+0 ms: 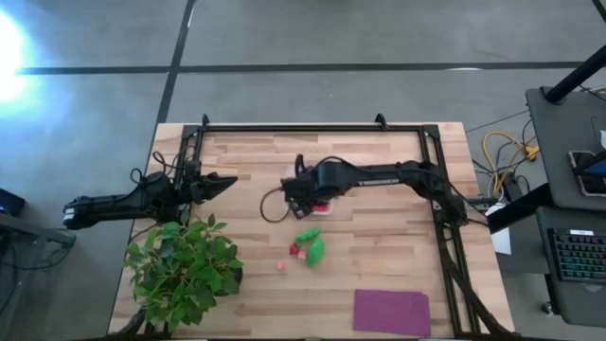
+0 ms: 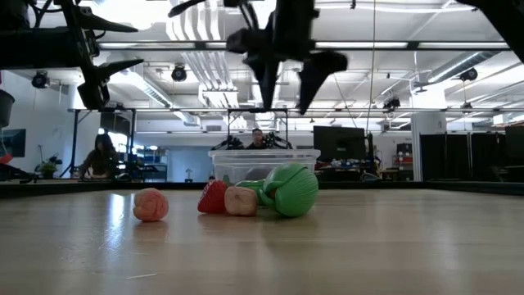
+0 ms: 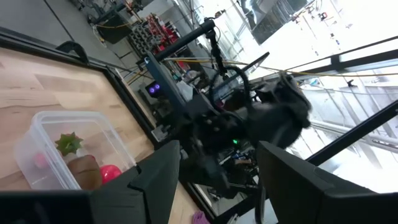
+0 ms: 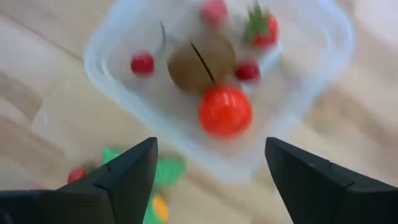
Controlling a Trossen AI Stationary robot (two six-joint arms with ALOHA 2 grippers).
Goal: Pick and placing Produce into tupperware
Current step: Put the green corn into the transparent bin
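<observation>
The clear tupperware [image 4: 217, 81] stands on the table under my right gripper [image 4: 211, 174], which hovers above it, open and empty. It holds a brown kiwi ball [image 4: 200, 62], a red ball [image 4: 225, 111], a strawberry [image 4: 264, 28] and small red pieces. On the table near the tupperware [image 1: 322, 206] lie two green pieces [image 1: 311, 243], red bits and a pink piece [image 1: 282, 266]. The low view shows them in a row: pink ball [image 2: 151, 205], strawberry [image 2: 213, 197], green pieces [image 2: 288, 190]. My left gripper [image 1: 227, 183] waits open at the table's left, raised.
A leafy green plant [image 1: 185, 267] stands at the near left corner, just below my left arm. A flat purple mat [image 1: 391, 313] lies at the near right edge. A dark frame [image 1: 312, 128] runs along the table's far edge. People sit in the room behind.
</observation>
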